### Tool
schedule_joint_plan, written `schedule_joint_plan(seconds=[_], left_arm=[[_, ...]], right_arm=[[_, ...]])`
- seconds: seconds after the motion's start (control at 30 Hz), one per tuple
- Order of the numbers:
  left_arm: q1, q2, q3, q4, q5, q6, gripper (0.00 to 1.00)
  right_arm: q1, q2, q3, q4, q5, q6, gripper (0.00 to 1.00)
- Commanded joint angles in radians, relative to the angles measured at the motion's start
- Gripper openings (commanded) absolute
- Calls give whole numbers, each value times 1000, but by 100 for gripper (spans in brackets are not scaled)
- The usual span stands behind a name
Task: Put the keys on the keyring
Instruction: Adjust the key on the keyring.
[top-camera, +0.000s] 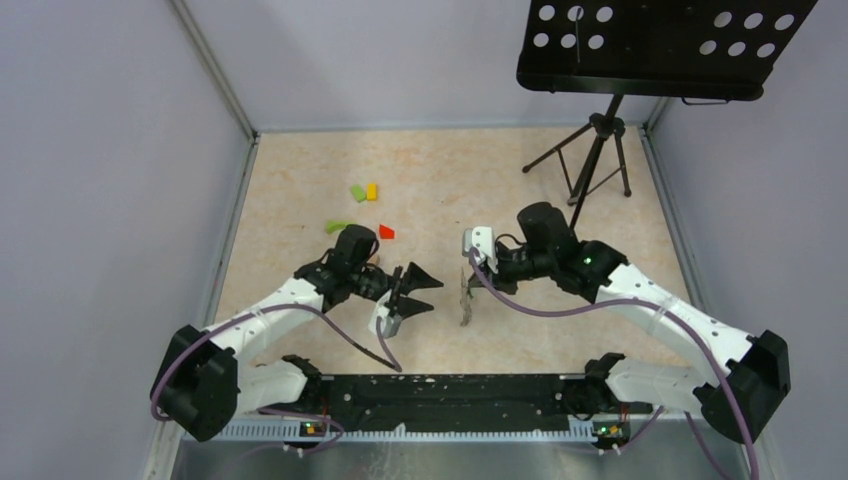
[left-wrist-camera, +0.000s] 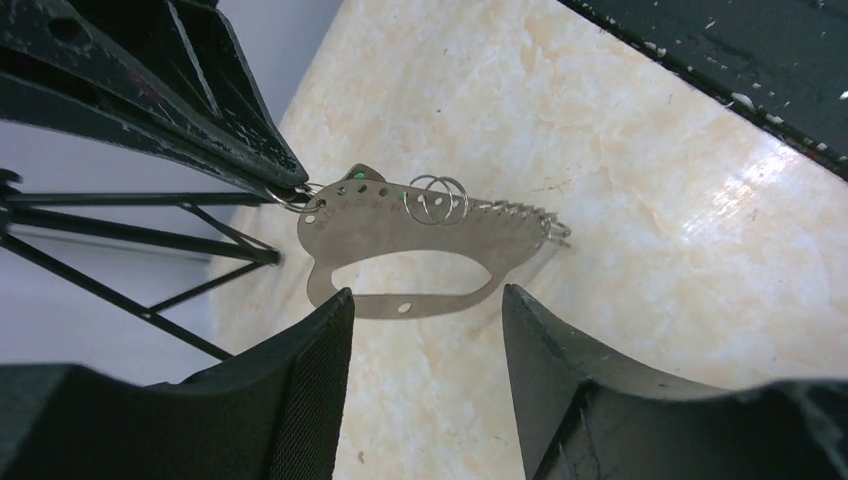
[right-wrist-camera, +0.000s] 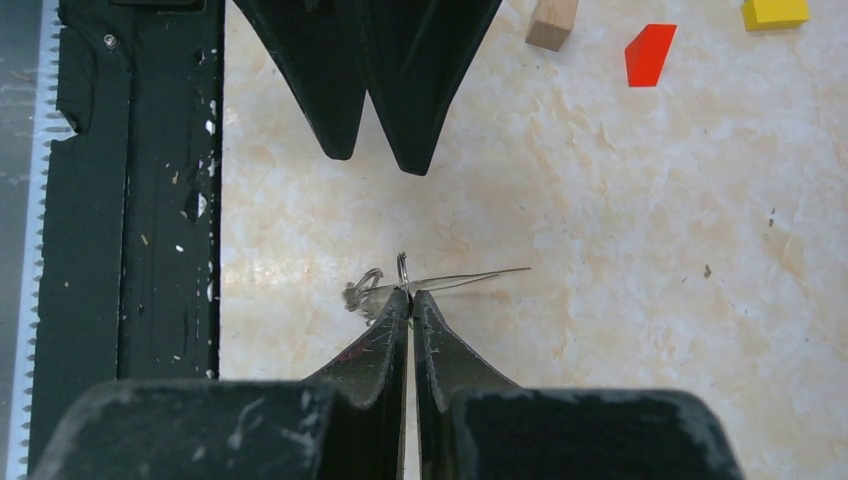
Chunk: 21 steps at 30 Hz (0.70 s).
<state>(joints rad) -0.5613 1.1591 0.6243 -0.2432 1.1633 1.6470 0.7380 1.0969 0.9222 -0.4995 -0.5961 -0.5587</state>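
Left tool (left-wrist-camera: 428, 297) spread wide — keyring (left-wrist-camera: 380, 228) just beyond, pinched by right tool (right-wrist-camera: 410, 293)

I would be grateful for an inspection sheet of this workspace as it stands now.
surface: beige marbled tabletop; black base rail along the near edge.
job's things: keyring, a flat grey metal loop carrying small wire rings, pinched at one end; no separate keys made out.
clutter: green block, green piece, yellow block, red block, tan block.
grippers: left gripper open, empty, facing the keyring; right gripper shut on the keyring.
cables: purple cables draped along both arms.
surroundings: grey walls; black music stand far right.
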Motion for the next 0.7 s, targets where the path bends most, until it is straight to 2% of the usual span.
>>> schedule_joint_plan(seconds=[0.0,0.07,0.2,0.37,0.47,0.67], left_arm=[[1,25,34,128,28,-319,56],[0,38,44,267,21,-552,49],[-12,45,38,403,29,-800,44],[-25,62,3,653,-12,-1202,40],[-31,90,7,703,-6,-1301,38],[-43,136,5,735,-26,-1366,35]], right_arm=[[21,12,29,45,-1,-30,0],[26,27,41,46,14,-34,0],[27,67,72,34,37,-35,0],[39,80,80,58,56,-17,0],[41,86,89,64,63,-4,0],[41,93,109,67,48,16,0]])
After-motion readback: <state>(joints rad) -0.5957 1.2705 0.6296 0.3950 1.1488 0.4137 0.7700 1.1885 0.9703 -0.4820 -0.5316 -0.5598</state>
